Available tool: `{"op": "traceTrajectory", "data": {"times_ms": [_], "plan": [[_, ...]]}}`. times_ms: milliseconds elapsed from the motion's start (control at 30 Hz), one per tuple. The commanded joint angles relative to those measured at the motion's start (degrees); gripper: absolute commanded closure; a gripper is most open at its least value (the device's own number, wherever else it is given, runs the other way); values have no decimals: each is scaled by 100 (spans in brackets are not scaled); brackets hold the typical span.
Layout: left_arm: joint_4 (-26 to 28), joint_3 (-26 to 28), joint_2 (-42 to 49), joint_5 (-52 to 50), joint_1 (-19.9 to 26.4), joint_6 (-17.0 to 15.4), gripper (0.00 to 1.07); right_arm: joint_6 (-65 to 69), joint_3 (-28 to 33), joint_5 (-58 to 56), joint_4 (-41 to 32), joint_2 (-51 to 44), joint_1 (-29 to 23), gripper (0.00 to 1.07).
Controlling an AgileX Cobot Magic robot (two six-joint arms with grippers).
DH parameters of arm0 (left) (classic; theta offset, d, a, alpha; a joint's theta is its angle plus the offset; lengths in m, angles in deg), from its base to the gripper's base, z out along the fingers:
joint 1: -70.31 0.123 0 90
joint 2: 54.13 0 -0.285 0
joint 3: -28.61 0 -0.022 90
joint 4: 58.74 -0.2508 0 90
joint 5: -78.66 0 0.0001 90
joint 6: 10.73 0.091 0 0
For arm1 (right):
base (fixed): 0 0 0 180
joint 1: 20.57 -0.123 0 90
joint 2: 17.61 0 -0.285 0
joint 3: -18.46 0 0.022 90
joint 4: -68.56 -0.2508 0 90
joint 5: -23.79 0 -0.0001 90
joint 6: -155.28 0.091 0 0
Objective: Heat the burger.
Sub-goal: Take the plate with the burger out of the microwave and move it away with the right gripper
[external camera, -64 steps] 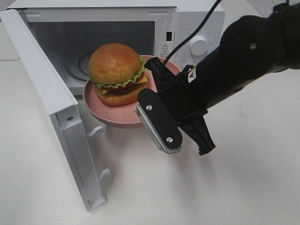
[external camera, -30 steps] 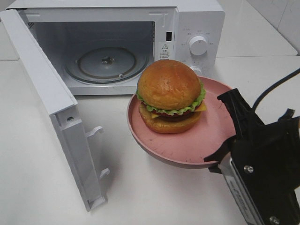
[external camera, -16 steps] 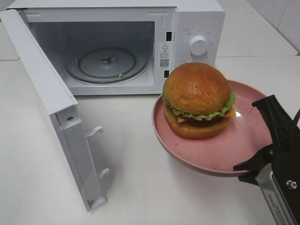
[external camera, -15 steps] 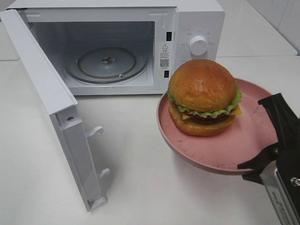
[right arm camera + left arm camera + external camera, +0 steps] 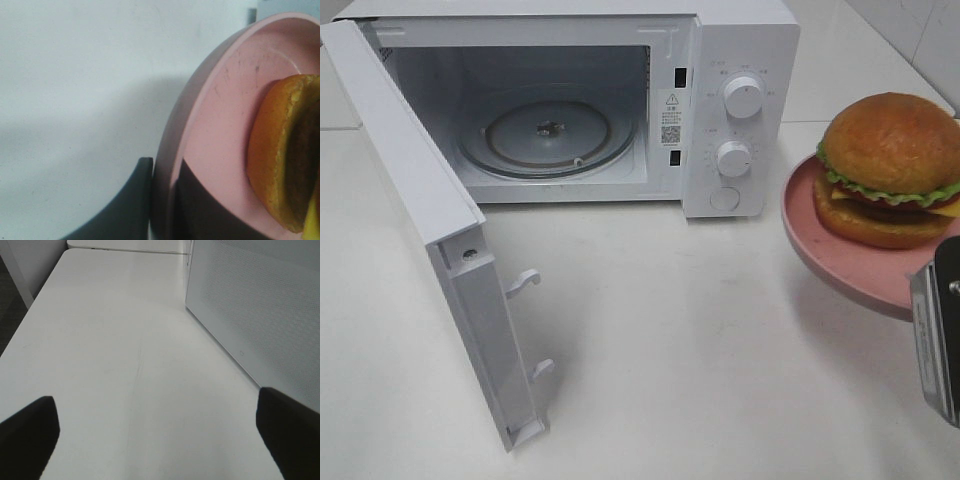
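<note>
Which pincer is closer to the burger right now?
Right. The right pincer is clamped on the rim of the pink plate carrying the burger. The left pincer hovers open beside the microwave door.

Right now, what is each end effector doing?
Left end effector: open, holding nothing.
Right end effector: shut on the pink plate carrying the burger.

R gripper [image 5: 162, 200]: black fingers, ribbed grey housing w/ screw; L fingertips [image 5: 27, 432] black.
</note>
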Motion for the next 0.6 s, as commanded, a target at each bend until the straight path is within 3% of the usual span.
{"op": "traceTrajectory", "data": {"times_ms": [33, 600], "plan": [[-6, 0, 34, -86, 29, -29, 6, 991, -40, 46, 819, -86, 6, 107], [-6, 0, 34, -86, 29, -29, 6, 3507, -46, -1329, 1759, -52, 6, 107]]}}
